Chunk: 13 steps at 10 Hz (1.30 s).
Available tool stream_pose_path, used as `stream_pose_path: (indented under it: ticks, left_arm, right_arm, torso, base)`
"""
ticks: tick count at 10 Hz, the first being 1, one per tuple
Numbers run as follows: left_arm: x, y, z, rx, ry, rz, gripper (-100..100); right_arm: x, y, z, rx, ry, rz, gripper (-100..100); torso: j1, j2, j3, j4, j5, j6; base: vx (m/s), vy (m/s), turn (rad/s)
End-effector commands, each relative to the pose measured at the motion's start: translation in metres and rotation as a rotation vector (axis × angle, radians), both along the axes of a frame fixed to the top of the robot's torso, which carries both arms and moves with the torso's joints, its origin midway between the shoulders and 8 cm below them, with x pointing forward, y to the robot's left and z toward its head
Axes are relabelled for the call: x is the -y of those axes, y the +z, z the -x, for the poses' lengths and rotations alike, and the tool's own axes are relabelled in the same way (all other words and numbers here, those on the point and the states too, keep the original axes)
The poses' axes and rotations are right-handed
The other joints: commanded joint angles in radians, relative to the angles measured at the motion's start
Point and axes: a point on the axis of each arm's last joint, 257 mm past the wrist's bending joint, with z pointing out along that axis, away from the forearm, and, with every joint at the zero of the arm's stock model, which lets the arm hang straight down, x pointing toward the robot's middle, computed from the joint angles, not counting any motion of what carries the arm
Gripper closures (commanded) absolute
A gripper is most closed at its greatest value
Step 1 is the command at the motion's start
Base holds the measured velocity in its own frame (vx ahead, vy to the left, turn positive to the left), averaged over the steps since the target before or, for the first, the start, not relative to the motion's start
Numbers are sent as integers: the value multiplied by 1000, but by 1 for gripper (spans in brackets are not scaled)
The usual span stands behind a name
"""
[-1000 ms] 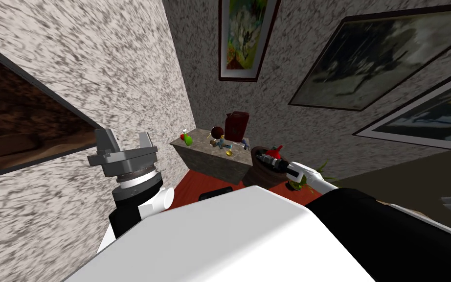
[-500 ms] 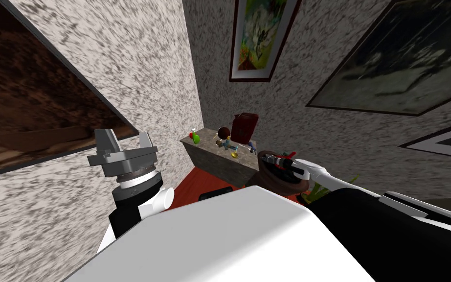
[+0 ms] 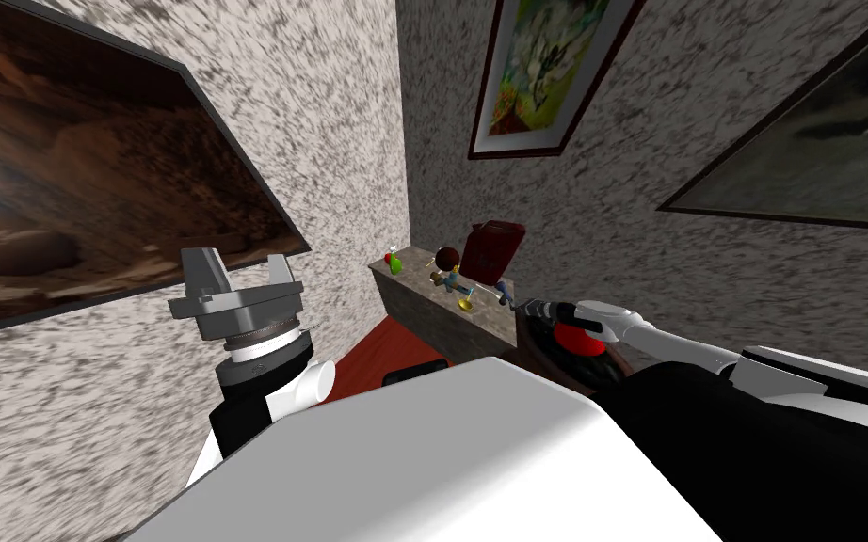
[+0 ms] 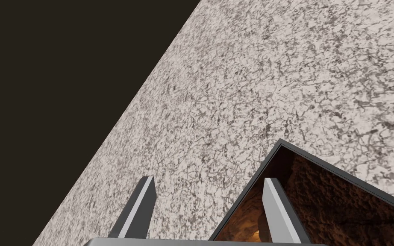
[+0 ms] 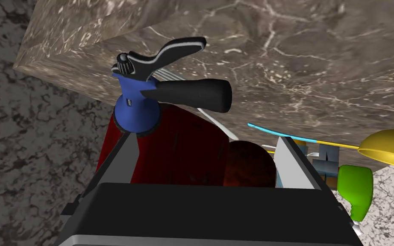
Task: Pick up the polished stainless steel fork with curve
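The stone-patterned table (image 3: 430, 322) stands in the corner of the room and carries all the small items. The largest of these is a dark red canister (image 5: 179, 145), next to a separate blue object with a black lever and handle. In the right wrist view it stands directly ahead of the right end effector (image 5: 205, 139), whose fingers are spread wide and grip nothing. The right arm is extended toward the near end of the table. The left end effector (image 3: 240, 263) is raised beside the wall on the robot's left, clear of the table, with its fingers also spread wide and empty. A dark reddish-brown ball (image 5: 248, 164) lies just beside the canister. Beyond it lie a yellow scoop (image 5: 388, 147) on a thin cyan and yellow handle and a small green object (image 5: 354, 190). The fork (image 5: 218, 125) is judged to be the thin pale strip lying on the table in front of the canister. It is partly hidden by the blue and black object, with what may be its tines showing near the blue body, and this identification is not certain. The step in hand is the approach, and no grasp has begun. The next move calls for bringing the right end effector past the blue and black object without striking it. The fingers must then be aligned across the slim handle and lowered close to the tabletop before closing.
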Motion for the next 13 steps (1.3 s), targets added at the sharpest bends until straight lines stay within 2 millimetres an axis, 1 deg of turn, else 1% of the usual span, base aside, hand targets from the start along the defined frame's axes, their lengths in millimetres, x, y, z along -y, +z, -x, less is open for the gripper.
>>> stream_pose_path:
  ticks: [1,2,5,6,8,11,12,13]
  left_arm:
    - [0,0,0,0,0,0,0]
    - [0,0,0,0,0,0,0]
    - [0,0,0,0,0,0,0]
    - [0,0,0,0,0,0,0]
    - [0,0,0,0,0,0,0]
    - [0,0,0,0,0,0,0]
    - [0,0,0,0,0,0,0]
    - [0,0,0,0,0,0,0]
  right_arm:
    - [9,-2,6,-25,7,25,-100]
    - [20,-5,17,-69,18,59,-100]
    - [47,-12,50,-188,49,135,-100]
    - [46,-15,52,-195,50,134,-100]
    - [57,-22,75,-270,69,163,-100]
    - [65,-32,104,-358,92,180,-100]
    - [66,-35,111,-377,97,182,-100]
    - [66,-33,106,-363,94,181,-100]
  torso:
    - [0,0,0,0,0,0]
    - [-1,1,0,0,0,2]
    - [-1,0,0,0,0,1]
    - [-1,-1,0,0,0,2]
    - [0,1,1,0,0,2]
    - [-1,0,0,0,0,2]
    - [-1,0,0,0,-1,2]
    - [0,1,1,0,0,3]
  base:
    - [33,-18,182]
    - [27,-15,186]
    - [49,-27,369]
    - [40,-19,101]
    - [32,-9,219]
    - [43,-29,253]
    - [28,-23,142]
    - [11,-10,27]
